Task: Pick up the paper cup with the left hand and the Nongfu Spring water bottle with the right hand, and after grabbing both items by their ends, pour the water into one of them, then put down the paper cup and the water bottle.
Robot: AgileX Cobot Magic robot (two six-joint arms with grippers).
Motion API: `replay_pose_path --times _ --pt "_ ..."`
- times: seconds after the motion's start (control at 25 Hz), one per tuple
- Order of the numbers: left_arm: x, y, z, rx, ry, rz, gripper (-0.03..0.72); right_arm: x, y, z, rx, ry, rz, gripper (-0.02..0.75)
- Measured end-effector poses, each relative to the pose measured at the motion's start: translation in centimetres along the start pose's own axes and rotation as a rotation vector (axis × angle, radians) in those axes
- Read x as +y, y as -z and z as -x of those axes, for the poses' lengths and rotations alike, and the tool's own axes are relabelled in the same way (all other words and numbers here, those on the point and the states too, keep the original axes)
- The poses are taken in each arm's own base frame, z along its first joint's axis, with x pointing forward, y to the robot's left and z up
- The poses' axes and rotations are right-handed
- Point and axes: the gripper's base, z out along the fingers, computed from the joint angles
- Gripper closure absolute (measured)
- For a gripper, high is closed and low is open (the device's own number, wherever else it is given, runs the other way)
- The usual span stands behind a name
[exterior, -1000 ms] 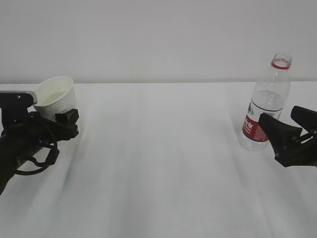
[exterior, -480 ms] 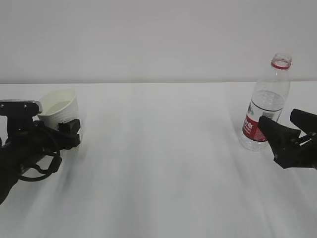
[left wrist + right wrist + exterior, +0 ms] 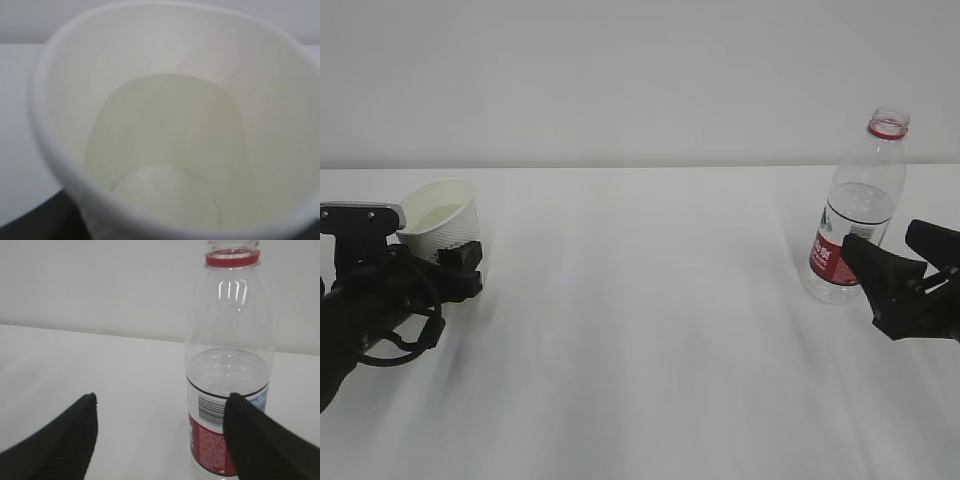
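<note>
A: What does the paper cup (image 3: pixel 440 214) look like?
B: It is white and wider at the top. It sits at the far left of the table (image 3: pixel 640 330), and it leans a little.

A: Is something holding it?
B: Yes. The left hand (image 3: pixel 445 262) has its black jaws around the low part of the cup, so it is gripping the cup.

A: What is inside?
B: The left wrist view looks right down into the cup. There the water (image 3: pixel 170 150) shows as a pale yellow-green pool low in the cup. From the side view you only see a bit of it.

A: And the Nongfu Spring water bottle (image 3: pixel 858 208)?
B: It stands straight up at the far right of the table. It is clear, with a red ring at the neck, a red label low down and no cap.

A: Does the right hand (image 3: pixel 902 262) hold it?
B: No. Its two black jaws are spread wide, and they sit just near the bottle, not touching it. The right wrist view shows a barcode on the label, and that the bottle is behind the right jaw, not between the two
</note>
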Motion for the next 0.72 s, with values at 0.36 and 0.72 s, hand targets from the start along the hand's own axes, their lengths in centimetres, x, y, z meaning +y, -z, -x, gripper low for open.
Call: replay_pose_path --times 0.36,0.72 --pt "0.00 0.00 0.00 0.000 0.000 0.000 0.197 0.00 0.00 0.00 0.000 0.000 0.000 0.149" --pt "0.00 0.00 0.00 0.000 0.000 0.000 0.075 0.00 0.00 0.00 0.000 0.000 0.000 0.148"
